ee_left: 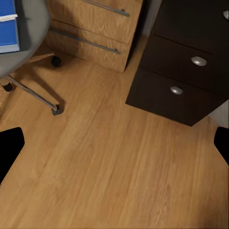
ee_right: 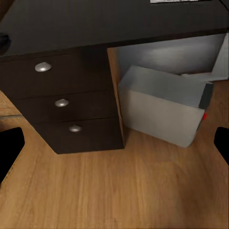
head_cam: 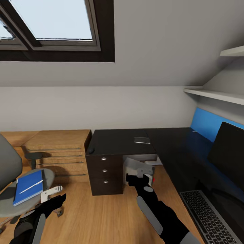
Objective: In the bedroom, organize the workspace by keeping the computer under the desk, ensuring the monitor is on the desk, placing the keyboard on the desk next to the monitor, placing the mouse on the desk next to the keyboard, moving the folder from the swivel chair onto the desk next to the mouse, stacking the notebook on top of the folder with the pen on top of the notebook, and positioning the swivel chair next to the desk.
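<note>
The black desk (head_cam: 169, 145) runs along the right wall, its drawers (head_cam: 104, 171) facing me. On it stand the black monitor (head_cam: 227, 152) and the grey keyboard (head_cam: 207, 213). A dark mouse (head_cam: 90, 150) lies at the desk's left corner, and a flat grey notebook (head_cam: 142, 140) lies further back. The light-grey computer (head_cam: 137, 166) sits tilted in the opening beside the drawers (ee_right: 162, 112). On the swivel chair (head_cam: 8, 166) lies the blue folder (head_cam: 28, 186) with the pale pen (head_cam: 31, 186) across it. My right gripper (head_cam: 137, 179) hangs open just before the computer. My left gripper (head_cam: 56, 200) is open above the floor beside the chair.
A light wooden dresser (head_cam: 57, 149) with bar handles stands left of the desk, close behind the chair. The chair's chrome base (ee_left: 36, 93) reaches across the wooden floor (ee_left: 114, 162). White shelves (head_cam: 217, 95) and a blue panel (head_cam: 206, 125) are on the right wall, under a sloped ceiling.
</note>
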Controlling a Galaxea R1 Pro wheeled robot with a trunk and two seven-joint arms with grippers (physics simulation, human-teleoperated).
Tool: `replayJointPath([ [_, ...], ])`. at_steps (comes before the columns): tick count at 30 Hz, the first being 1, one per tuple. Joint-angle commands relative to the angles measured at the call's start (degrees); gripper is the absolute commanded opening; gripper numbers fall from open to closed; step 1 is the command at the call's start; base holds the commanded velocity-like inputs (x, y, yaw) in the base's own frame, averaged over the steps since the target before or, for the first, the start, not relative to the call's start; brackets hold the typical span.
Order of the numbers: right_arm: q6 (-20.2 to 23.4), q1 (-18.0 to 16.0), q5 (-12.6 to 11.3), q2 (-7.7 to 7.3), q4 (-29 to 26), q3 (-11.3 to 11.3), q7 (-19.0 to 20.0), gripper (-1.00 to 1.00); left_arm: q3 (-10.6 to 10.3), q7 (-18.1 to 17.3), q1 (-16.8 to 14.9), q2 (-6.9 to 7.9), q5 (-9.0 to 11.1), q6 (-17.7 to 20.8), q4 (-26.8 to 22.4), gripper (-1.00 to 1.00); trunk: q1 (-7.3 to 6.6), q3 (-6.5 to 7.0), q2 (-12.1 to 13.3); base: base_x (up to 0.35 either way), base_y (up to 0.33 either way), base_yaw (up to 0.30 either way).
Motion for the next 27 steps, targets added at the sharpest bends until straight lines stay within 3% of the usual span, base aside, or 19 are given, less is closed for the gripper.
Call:
replayJointPath([
  [1,0.19,-0.06,-0.34,0.02,-0.09,0.12,-0.47,1.0,0.07,0.19,-0.05,-0.04,0.43,0.29,-0.07,1.0,0.04,-0.08,-0.06,0.322,0.133,0.177],
  [27,0.2,-0.06,-0.1,0.08,0.05,0.22,-0.44,1.0,-0.39,0.27,-0.05,-0.33,0.37,0.26,0.0,1.0,0.04,-0.52,-0.06,0.322,0.03,0.257],
])
